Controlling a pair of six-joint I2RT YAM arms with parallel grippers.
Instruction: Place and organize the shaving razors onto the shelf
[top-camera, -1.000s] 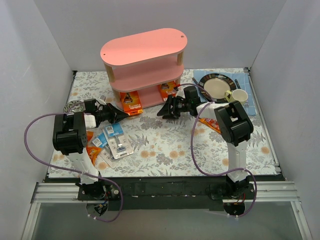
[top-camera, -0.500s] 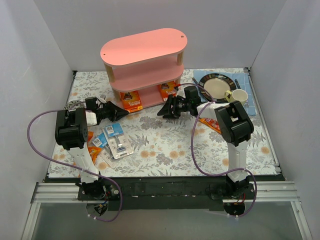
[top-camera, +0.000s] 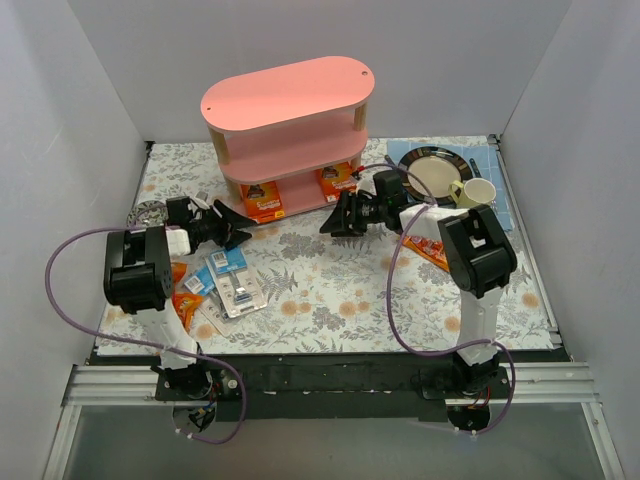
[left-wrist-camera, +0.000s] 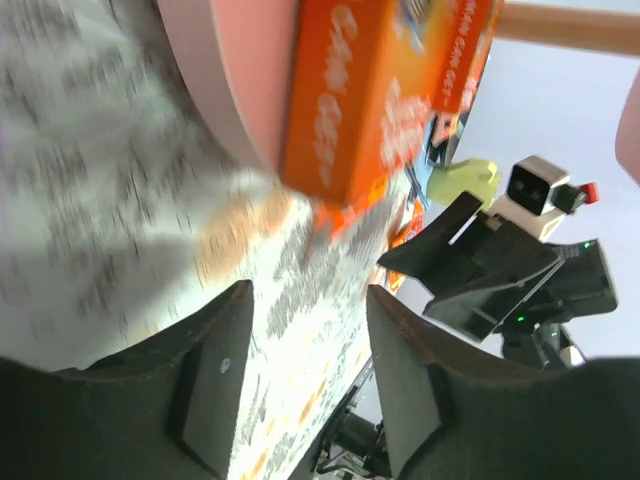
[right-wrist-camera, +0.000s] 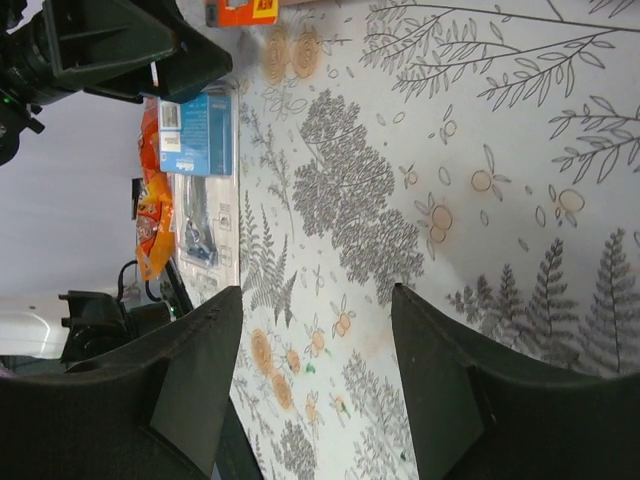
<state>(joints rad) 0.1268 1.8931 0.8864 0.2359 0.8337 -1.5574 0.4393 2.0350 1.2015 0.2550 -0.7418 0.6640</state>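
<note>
Both tools are spread wide and hold nothing: the left gripper (left-wrist-camera: 310, 295) in a badly blurred view, the right gripper (right-wrist-camera: 318, 295) over the flowered cloth (right-wrist-camera: 400, 150). One orange razor pack (top-camera: 264, 203) and a second orange pack (top-camera: 338, 180) sit on the shelf's (top-camera: 285, 100) bottom board, tops hidden by the middle tier. Loose packs (top-camera: 228, 285) lie lower left, partly behind the left arm.

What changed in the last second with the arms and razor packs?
The right claw edged slightly to the right; the left claw barely shifted. The right stays open, the left has opened, and both are empty. The razor packs on the table stayed put, while the left one on the lowest board of the shelf shifted slightly back.
</note>
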